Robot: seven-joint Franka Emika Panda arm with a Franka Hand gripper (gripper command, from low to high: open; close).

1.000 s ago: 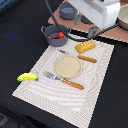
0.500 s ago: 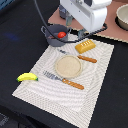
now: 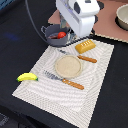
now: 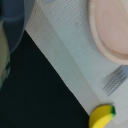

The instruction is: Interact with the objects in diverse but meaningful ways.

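Striped placemat point(image 3: 65, 87) under arm bent low beside tomato point(image 3: 61, 35) pot point(image 3: 51, 33), gripper open.

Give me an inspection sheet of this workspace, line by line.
Surface: dark table with pale striped placemat.
Job's things: tomato in grey pot; bread loaf, knife, banana on the mat.
Clutter: beige plate, fork, second pot.
Claw: partly hidden behind the white arm housing; open.
Cables: black cable beside the arm.
Surroundings: brown board behind.
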